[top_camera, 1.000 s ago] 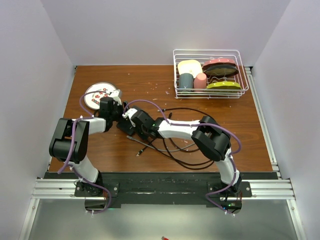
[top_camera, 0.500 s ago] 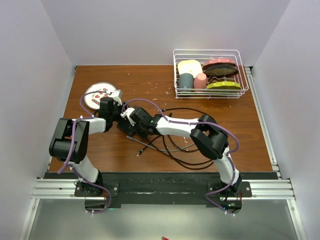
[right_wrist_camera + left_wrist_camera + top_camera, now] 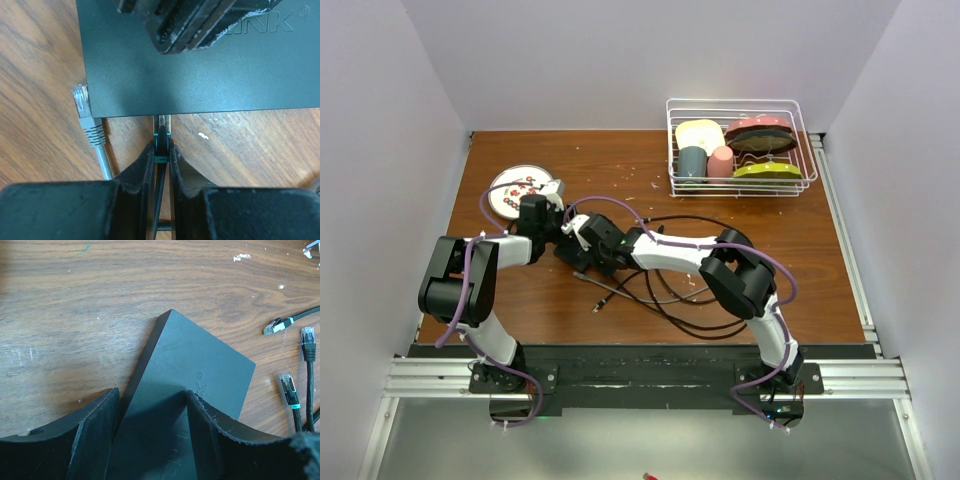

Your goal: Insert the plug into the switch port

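Note:
The switch (image 3: 200, 365) is a flat matte-black box lying on the wooden table; it also shows in the right wrist view (image 3: 200, 75) and, between the two arms, in the top view (image 3: 572, 256). My left gripper (image 3: 152, 405) straddles one edge of it, with one finger against its side and the other on its top face. My right gripper (image 3: 161, 147) is shut on a black plug with a teal band (image 3: 162, 137). The plug's clear tip is at the switch's near edge, where the ports are; I cannot see how deep it sits.
A grey cable plug (image 3: 82, 105) lies beside the switch's corner. Loose black plugs (image 3: 287, 387) and looped cables (image 3: 670, 290) lie to the right. A round white plate (image 3: 520, 190) sits behind the left gripper. A wire dish rack (image 3: 740, 150) stands at the back right.
My right arm has moved slightly left, bringing the plug up to the switch's edge. The left arm and switch have not visibly moved.

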Tool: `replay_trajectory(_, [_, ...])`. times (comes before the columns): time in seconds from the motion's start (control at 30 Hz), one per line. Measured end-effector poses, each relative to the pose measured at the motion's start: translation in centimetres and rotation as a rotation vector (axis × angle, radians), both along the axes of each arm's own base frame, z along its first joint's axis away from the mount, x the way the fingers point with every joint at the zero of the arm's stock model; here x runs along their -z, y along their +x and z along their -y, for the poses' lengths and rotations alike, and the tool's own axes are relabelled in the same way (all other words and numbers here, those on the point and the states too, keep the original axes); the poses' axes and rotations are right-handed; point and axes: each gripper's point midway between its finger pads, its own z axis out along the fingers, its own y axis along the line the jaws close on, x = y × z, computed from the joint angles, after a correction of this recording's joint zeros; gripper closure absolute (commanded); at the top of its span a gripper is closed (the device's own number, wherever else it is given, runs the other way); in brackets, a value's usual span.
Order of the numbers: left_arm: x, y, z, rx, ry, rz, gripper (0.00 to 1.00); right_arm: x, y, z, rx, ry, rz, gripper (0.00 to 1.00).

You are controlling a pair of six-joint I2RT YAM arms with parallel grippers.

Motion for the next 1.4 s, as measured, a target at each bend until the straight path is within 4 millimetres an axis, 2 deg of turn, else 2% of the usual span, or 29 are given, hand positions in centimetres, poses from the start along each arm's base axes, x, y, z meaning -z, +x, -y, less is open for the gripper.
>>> replay_trajectory(0.3, [0.08, -0.25, 0.24, 0.009, -0.019, 0.008, 0.43, -0.13, -0.16, -0.01, 0.036, 0.069, 0.015, 1.0])
replay_trajectory(1.4, [0.05, -0.49, 0.28, 0.022, -0.049, 0.059, 0.71, -0.32, 0.01, -0.45, 0.034, 0.079, -0.003, 1.0])
